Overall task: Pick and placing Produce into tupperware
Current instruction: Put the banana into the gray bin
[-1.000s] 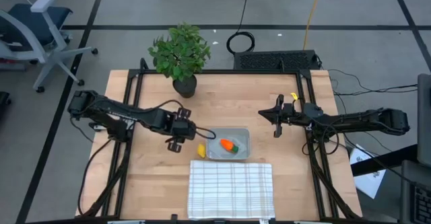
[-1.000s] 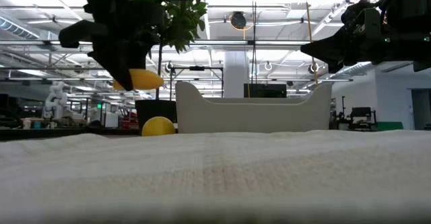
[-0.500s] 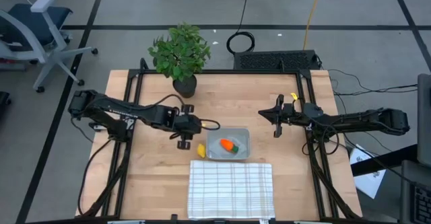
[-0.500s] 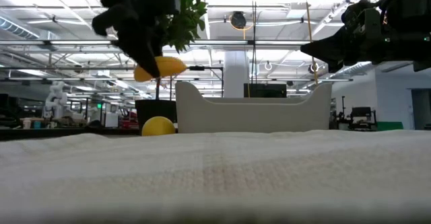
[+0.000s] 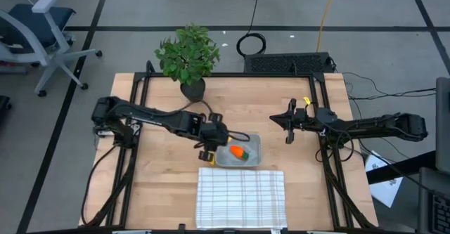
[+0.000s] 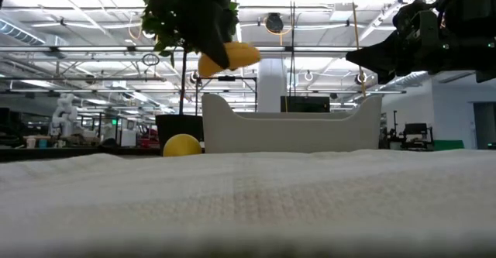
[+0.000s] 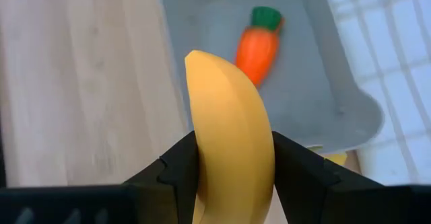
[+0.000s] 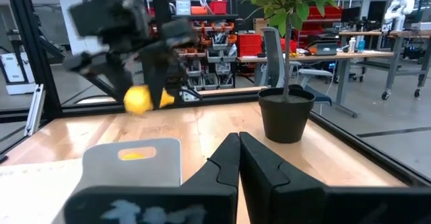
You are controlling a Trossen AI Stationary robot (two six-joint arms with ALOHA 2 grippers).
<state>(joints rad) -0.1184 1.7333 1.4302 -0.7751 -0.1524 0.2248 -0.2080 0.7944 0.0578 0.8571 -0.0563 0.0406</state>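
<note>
My left gripper (image 5: 211, 141) hangs over the left edge of the clear-greyish tupperware (image 5: 254, 141) and is shut on the yellow-orange banana (image 7: 229, 130). In the low view the banana (image 6: 230, 56) is in the air above the tupperware's (image 6: 291, 126) left end. The orange carrot with its green top (image 5: 239, 152) lies inside the tupperware, and also shows in the left wrist view as the carrot (image 7: 258, 46). The small yellow lemon piece (image 6: 182, 145) rests on the table just left of the tupperware. My right gripper (image 5: 287, 127) waits shut, in the air to the right of the tupperware. My left gripper pinches the banana between its two fingers (image 7: 176, 167), which lie across it, one on each side (image 7: 202, 163). The fingers come from above, pointing down. The banana is lifted clear, and its free end (image 7: 202, 59) sticks out beyond the fingertips over the tupperware.
A white checked cloth (image 5: 241, 197) lies at the near edge, right in front of the tupperware. A leafy potted plant (image 5: 188, 55) stands at the far edge, left of centre. Bare wood lies left and right of the tupperware.
My left gripper has carried the banana toward the table's right and somewhat up, from beside the lemon piece to above the tupperware's left edge. It has stayed shut on the banana. The lemon piece, carrot and tupperware have kept their places.
</note>
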